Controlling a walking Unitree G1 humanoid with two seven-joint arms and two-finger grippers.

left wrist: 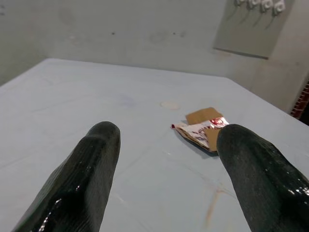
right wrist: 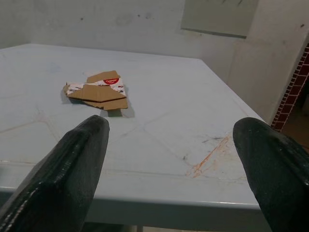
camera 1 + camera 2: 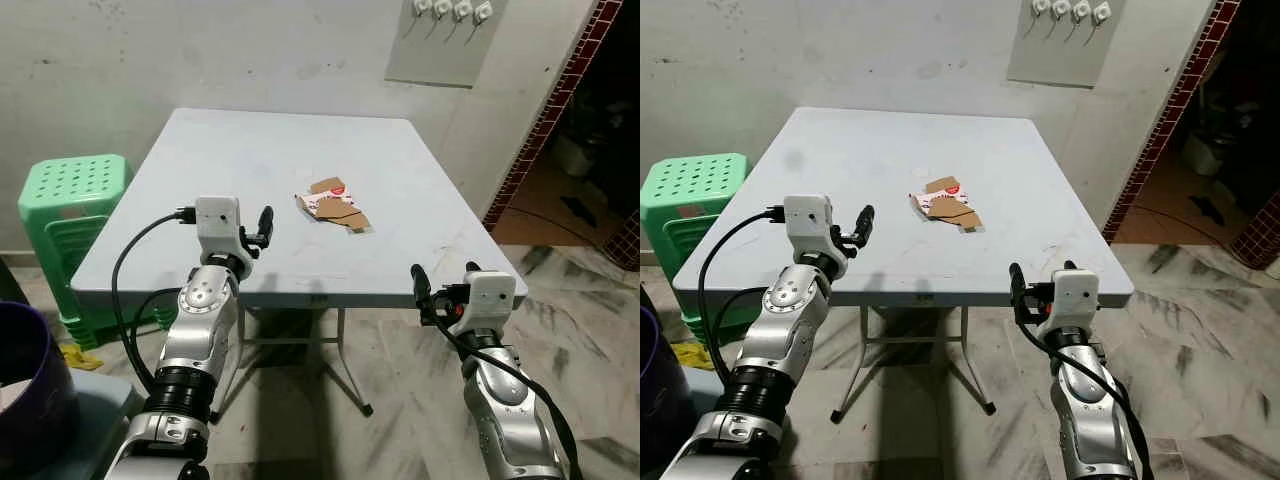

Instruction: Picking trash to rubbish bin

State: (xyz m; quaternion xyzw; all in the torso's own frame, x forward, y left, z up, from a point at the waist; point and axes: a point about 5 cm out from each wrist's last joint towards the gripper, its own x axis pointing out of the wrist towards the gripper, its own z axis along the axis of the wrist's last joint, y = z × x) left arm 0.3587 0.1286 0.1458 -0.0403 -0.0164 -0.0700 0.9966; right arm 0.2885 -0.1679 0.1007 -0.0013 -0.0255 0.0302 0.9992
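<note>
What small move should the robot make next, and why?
Probably reach the left gripper forward and toward the flattened cardboard scrap. The scrap lies untouched mid-table, that gripper is open and already over the table's near edge, while the right gripper hangs short of it.

Bare table [image 3: 400,170] all round flattened carton [image 3: 333,206]; green stool [image 3: 70,205] beside left edge.

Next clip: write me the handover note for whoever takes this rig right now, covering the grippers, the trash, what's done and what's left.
Left gripper: open, holding nothing, raised over the near left part of the table.
Right gripper: open, holding nothing, at the table's near right edge.
Trash: a flattened cardboard carton lies on the table near its middle, ahead of both grippers, untouched.
A dark purple bin stands on a grey stool to the robot's left.
Done: nothing picked up yet.
Left: reach in, grasp the carton, carry it to the bin.
</note>
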